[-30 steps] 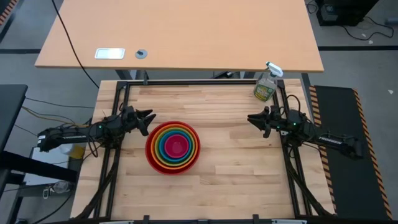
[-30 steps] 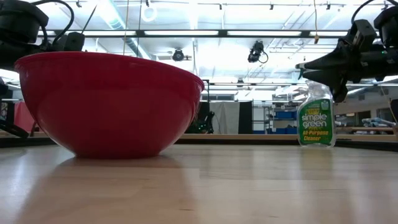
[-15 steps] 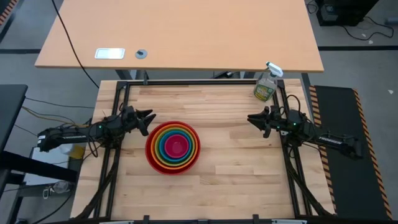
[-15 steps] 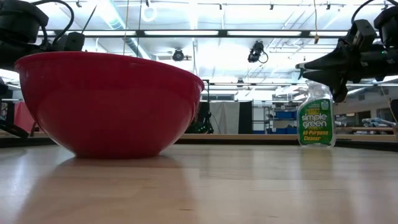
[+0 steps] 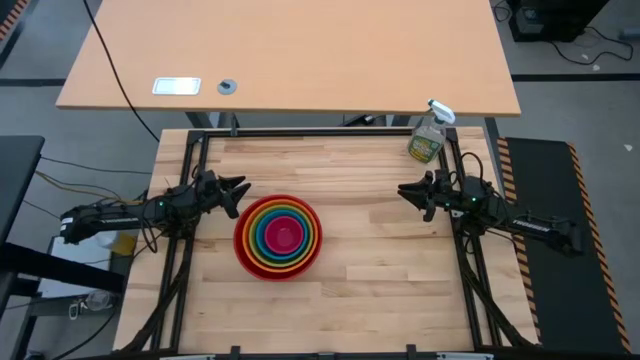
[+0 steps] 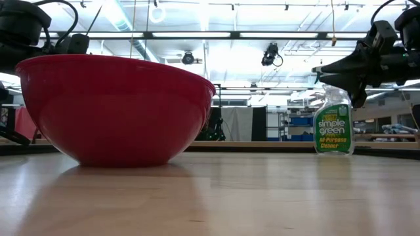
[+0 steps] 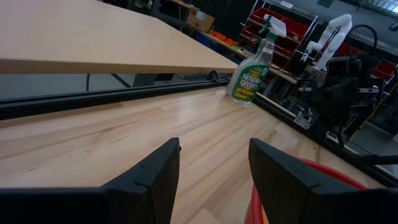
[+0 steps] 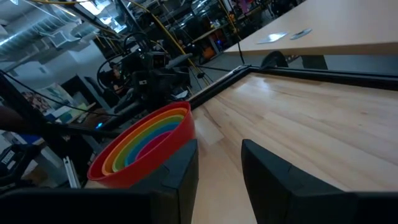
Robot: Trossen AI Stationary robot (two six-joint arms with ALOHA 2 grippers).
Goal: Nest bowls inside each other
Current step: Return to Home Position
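Sitting just left of centre in the high view, the nested stack of bowls (image 5: 278, 237) is resting on the wooden table (image 5: 370, 270). The red bowl (image 5: 243, 256) is forming the outer ring and the pink bowl (image 5: 283, 236) is lying at the middle, with orange, green and blue rims showing between them.

The low view is showing only the red bowl's outer wall (image 6: 115, 108), filling the left half of the frame and hiding everything inside it. The right wrist view is catching the coloured rims (image 8: 146, 140) at a slant at lower left, while the left wrist view is getting just a sliver of red rim (image 7: 323, 171) at lower right.

The left gripper (image 5: 240, 197) is hovering just up and left of the stack, not touching it. Its wrist view is showing its fingers (image 7: 149, 180) parted and holding nothing. The right gripper (image 5: 412, 203) is hanging well apart on the right side, pointing toward the stack, its fingers (image 8: 267, 180) likewise spread and empty.

A spray bottle (image 5: 428, 137) is standing upright at the table's upper right corner. The low view is placing it at right, below the right gripper (image 6: 321, 69).
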